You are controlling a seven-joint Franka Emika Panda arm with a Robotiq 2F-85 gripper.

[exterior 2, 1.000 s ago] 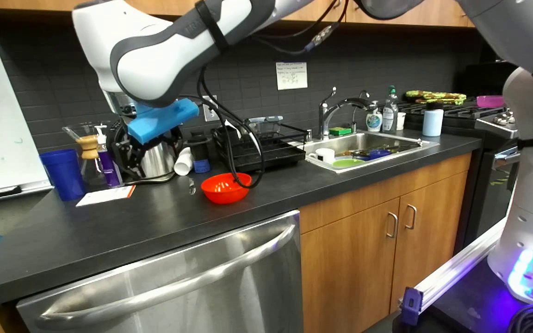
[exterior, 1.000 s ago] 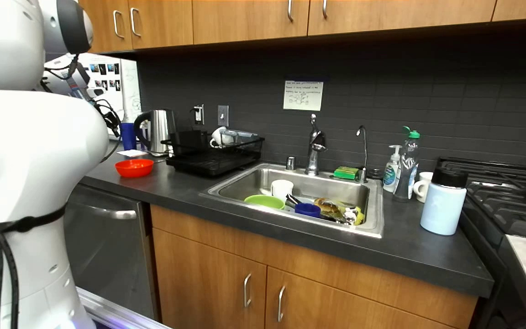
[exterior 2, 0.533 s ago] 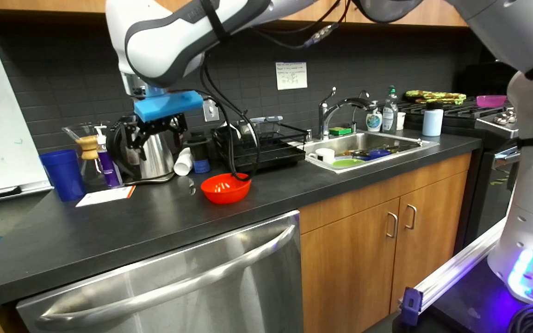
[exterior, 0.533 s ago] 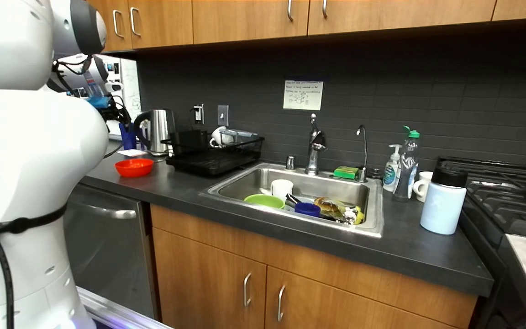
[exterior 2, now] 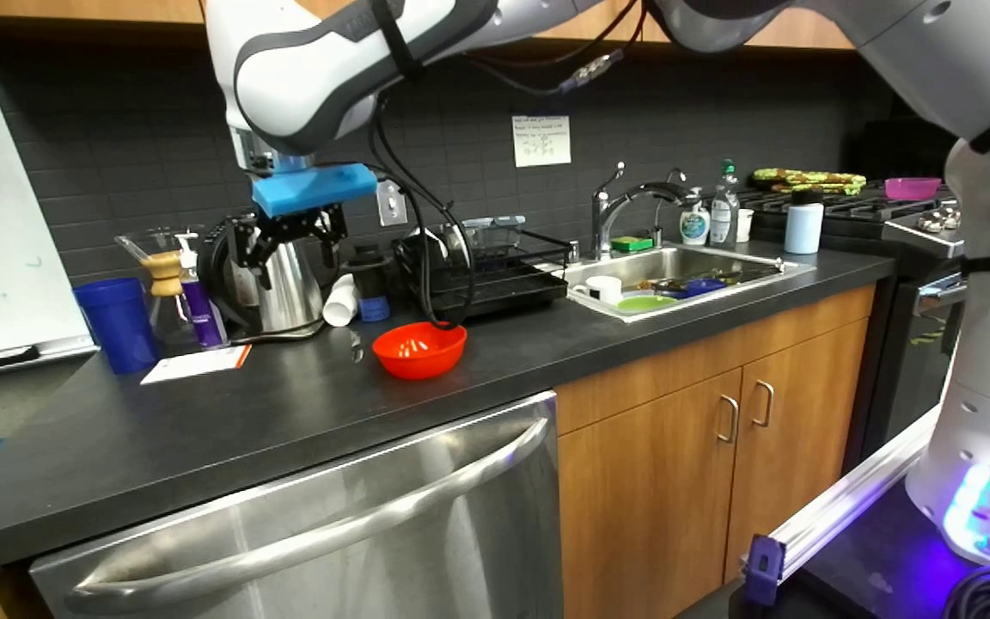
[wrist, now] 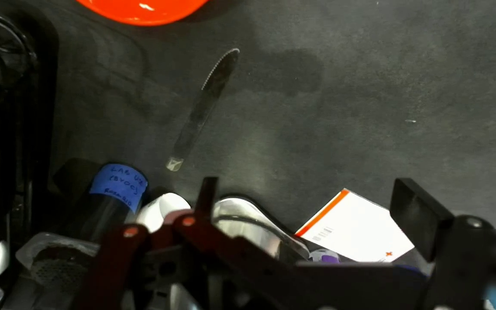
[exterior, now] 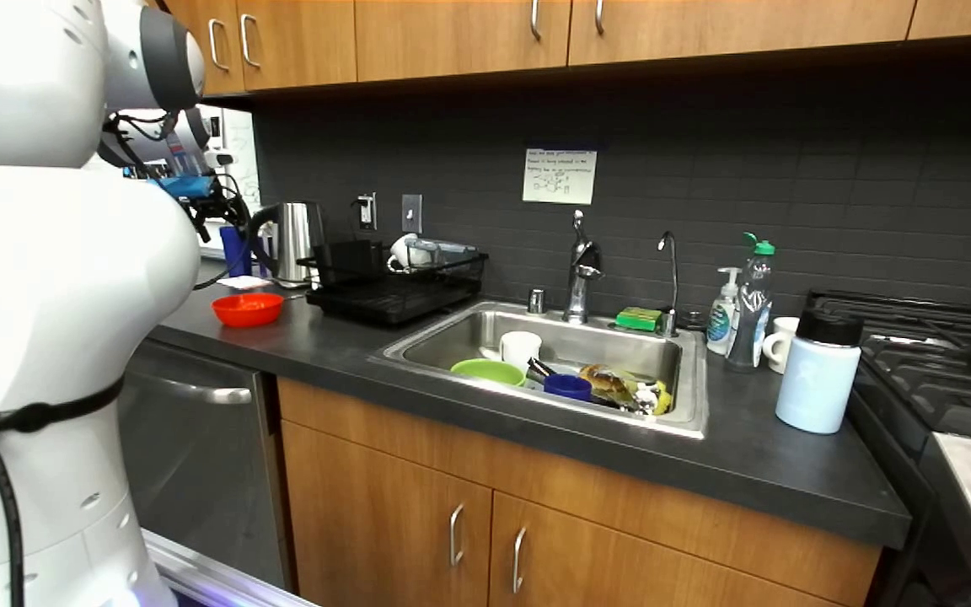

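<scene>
My gripper (wrist: 308, 189) is open and empty, pointing down above the counter, with its fingers wide apart. It also shows in an exterior view (exterior 2: 293, 258), in front of the steel kettle (exterior 2: 289, 297), under a blue block on the wrist. In the wrist view a clear serrated knife (wrist: 203, 110) lies on the dark counter ahead of the fingers. A white card with an orange strip (wrist: 355, 230) lies below, seen between the fingers. The red bowl (wrist: 144, 10) is at the top edge; it shows in both exterior views (exterior 2: 419, 350) (exterior: 247, 310). I touch none of these.
A blue cup (exterior 2: 119, 327), a purple pump bottle (exterior 2: 201, 305) and a glass coffee maker stand left of the kettle. A white cup (exterior 2: 341, 301), a dark jar with blue tape (wrist: 119, 185) and a black dish rack (exterior 2: 495, 284) stand right. The sink (exterior: 418, 346) holds dishes.
The gripper has swung from a tilted pose to pointing downward and has moved toward the dish rack side, mostly in the first half second. The objects on the counter have not moved.
</scene>
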